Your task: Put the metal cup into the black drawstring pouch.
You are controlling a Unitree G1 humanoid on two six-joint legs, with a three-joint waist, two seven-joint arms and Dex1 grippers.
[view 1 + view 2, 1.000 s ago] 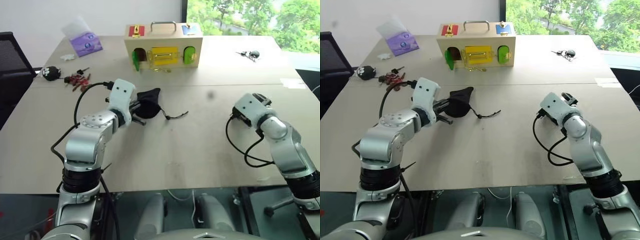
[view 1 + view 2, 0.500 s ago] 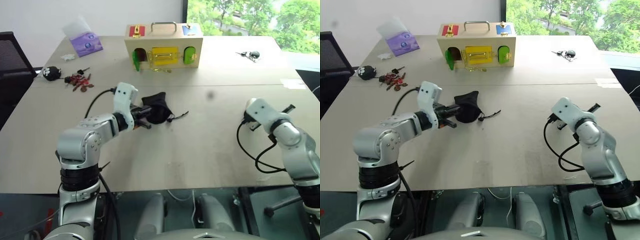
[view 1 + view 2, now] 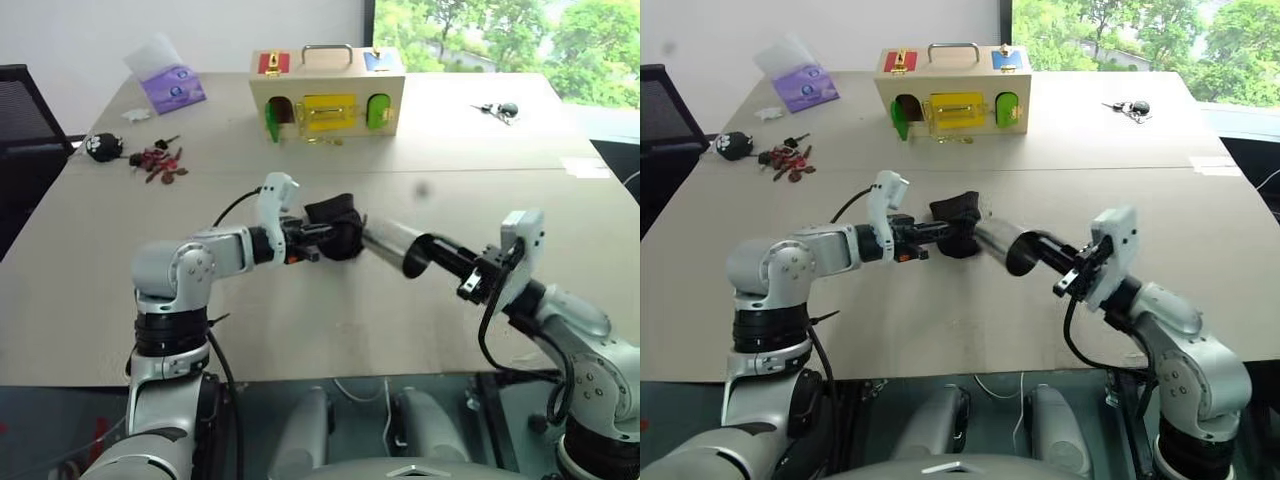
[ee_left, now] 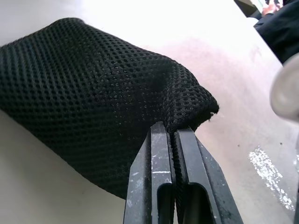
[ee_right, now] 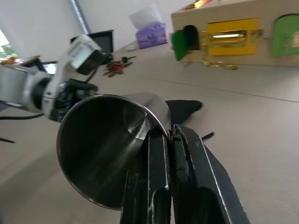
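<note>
The black drawstring pouch [image 3: 336,226] hangs just above the middle of the table, a black mesh bag [image 4: 93,93]. My left gripper [image 3: 316,239] is shut on its edge, its fingers [image 4: 161,154] pinching the fabric. The metal cup [image 3: 390,242] lies tilted in the air just right of the pouch. Its far end is against or very close to the pouch, and its open mouth [image 5: 100,144] faces my right wrist. My right gripper [image 3: 434,250] is shut on the cup's rim, one finger [image 5: 156,163] inside the mouth.
At the back of the table stands a wooden latch box [image 3: 327,92]. A purple tissue pack [image 3: 172,85], red keys [image 3: 158,160] and a small black-and-white item [image 3: 102,146] lie at the back left, more keys [image 3: 497,108] at the back right. A black chair [image 3: 25,120] is beside the table's left edge.
My right arm has turned inward on the table's right side and now shows the cup pinched by its rim. My left gripper has carried the pouch to the right, toward the cup.
</note>
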